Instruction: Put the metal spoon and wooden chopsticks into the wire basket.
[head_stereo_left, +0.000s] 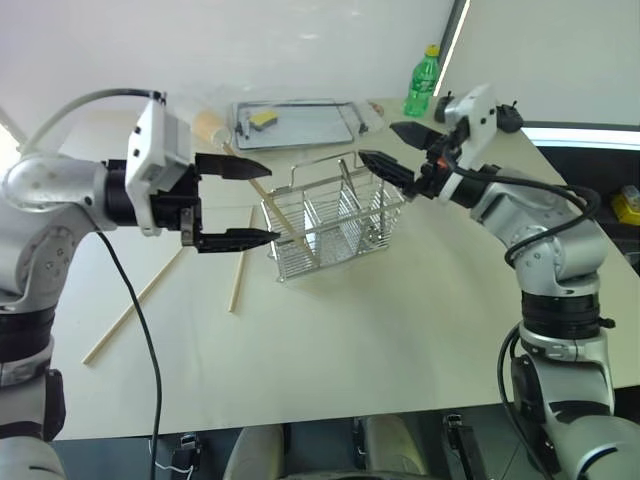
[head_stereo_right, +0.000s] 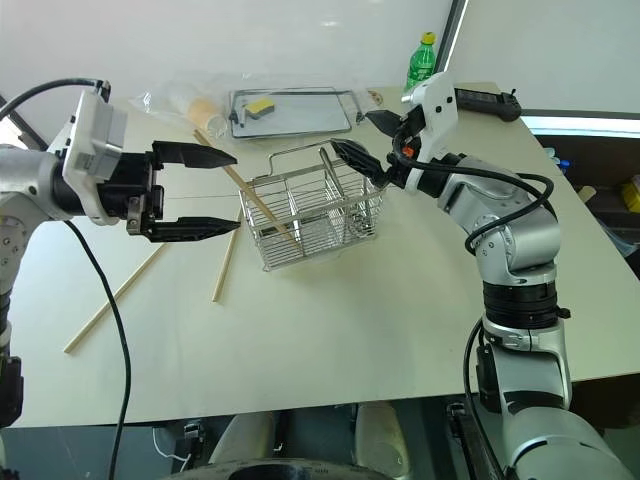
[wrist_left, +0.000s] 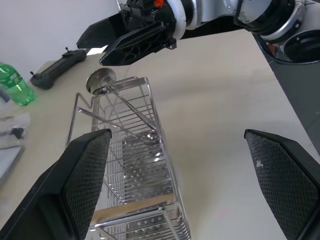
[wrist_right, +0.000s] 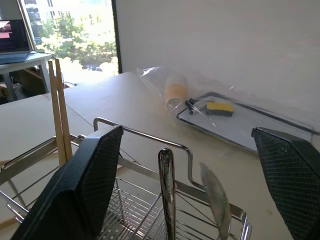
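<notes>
The wire basket (head_stereo_left: 335, 225) stands on the table (head_stereo_left: 400, 320) between the two grippers. The left gripper (head_stereo_left: 252, 203) is level, fingers spread wide and empty, its tips just beside the basket's near end. Two wooden chopsticks (wrist_right: 59, 110) lean upright in that end, rising beyond the left fingers; two more chopsticks (head_stereo_left: 140, 300) lie flat on the table below the left gripper.

The right gripper (head_stereo_left: 385, 148) hangs over the basket's far end, fingers apart and holding nothing. The metal spoon (wrist_right: 167, 190) stands in the compartment directly beneath these fingers, bowl up, clear of both pads.

Beyond the right fingers: a grey tray (head_stereo_left: 295, 122) with a yellow sponge (head_stereo_left: 263, 118), and a green bottle (head_stereo_left: 422, 82).
</notes>
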